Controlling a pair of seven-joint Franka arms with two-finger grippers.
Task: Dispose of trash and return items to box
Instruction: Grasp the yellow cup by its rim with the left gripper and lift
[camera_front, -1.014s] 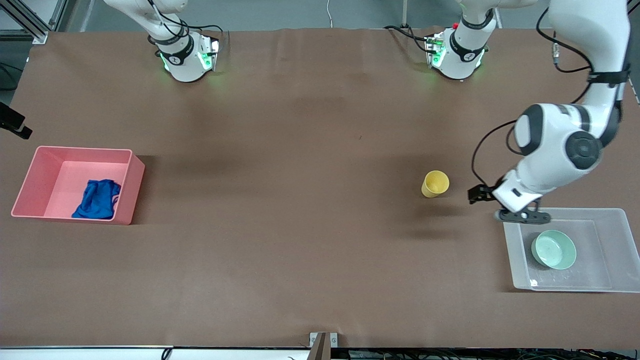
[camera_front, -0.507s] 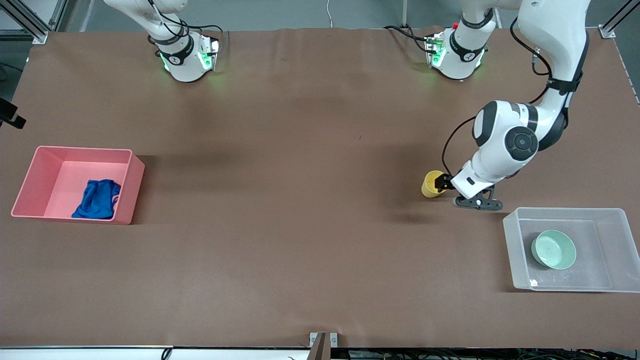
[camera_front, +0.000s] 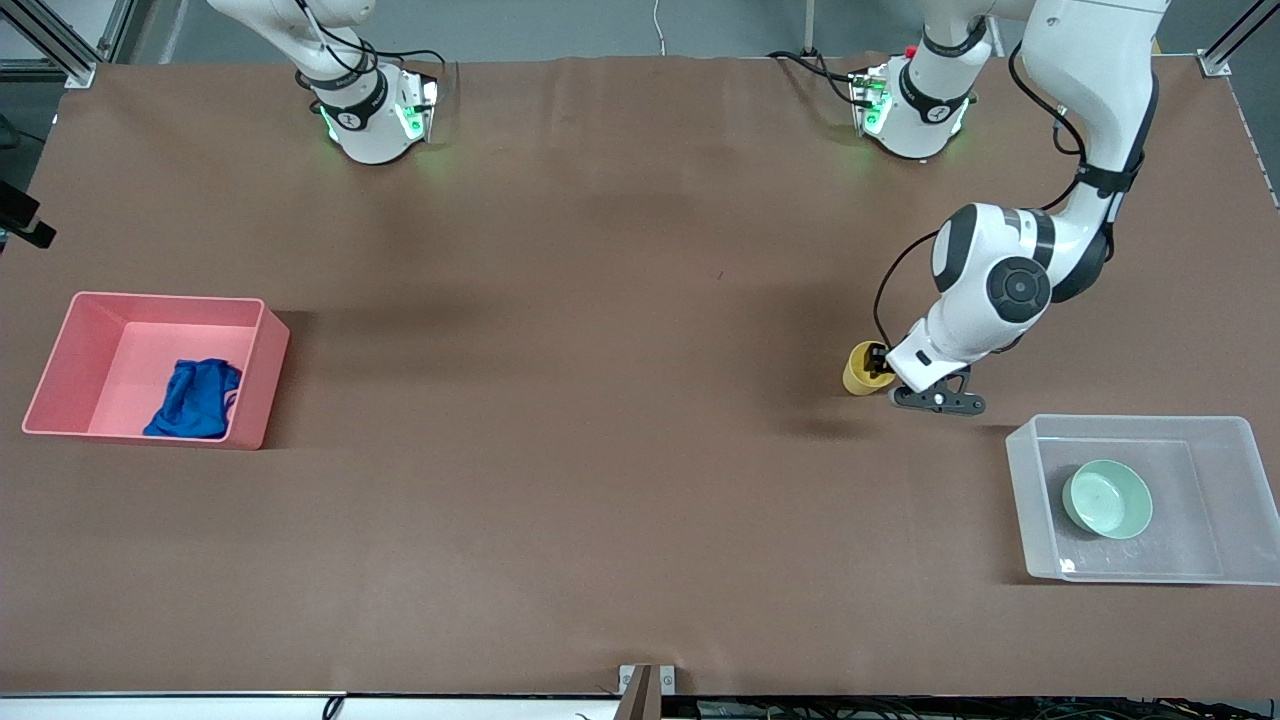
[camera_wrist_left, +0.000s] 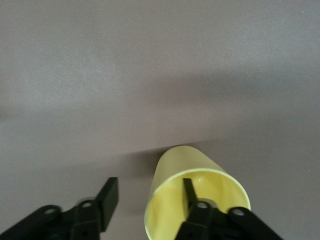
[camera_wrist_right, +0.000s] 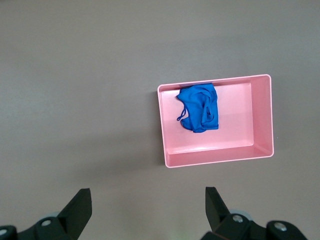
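The left gripper (camera_front: 878, 368) is down at the yellow cup (camera_front: 859, 368), which stands upright on the brown table (camera_front: 600, 450) toward the left arm's end, roughly midway between the edge where the arm bases stand and the edge nearest the front camera. In the left wrist view one black finger (camera_wrist_left: 189, 192) reaches inside the cup's (camera_wrist_left: 196, 200) mouth while the other finger (camera_wrist_left: 107, 196) sits outside its wall, so the fingers straddle the rim; a gap shows between the outer finger and the wall, and whether the jaws have clamped on the cup cannot be told. The clear box (camera_front: 1225, 500) lies near the table corner at the left arm's end closest to the front camera, nearer to that camera than the cup and apart from it. The green bowl (camera_front: 1107, 498) rests inside the box, right way up. At the right arm's end of the table sits the pink bin (camera_front: 255, 375), and the blue cloth (camera_front: 195, 398) lies crumpled in it against the wall nearest the front camera. The right arm waits: its gripper (camera_wrist_right: 147, 207) hangs high above the table beside the pink bin (camera_wrist_right: 265, 117), fingers spread wide and holding nothing, with the blue cloth (camera_wrist_right: 199, 107) visible below in the bin.
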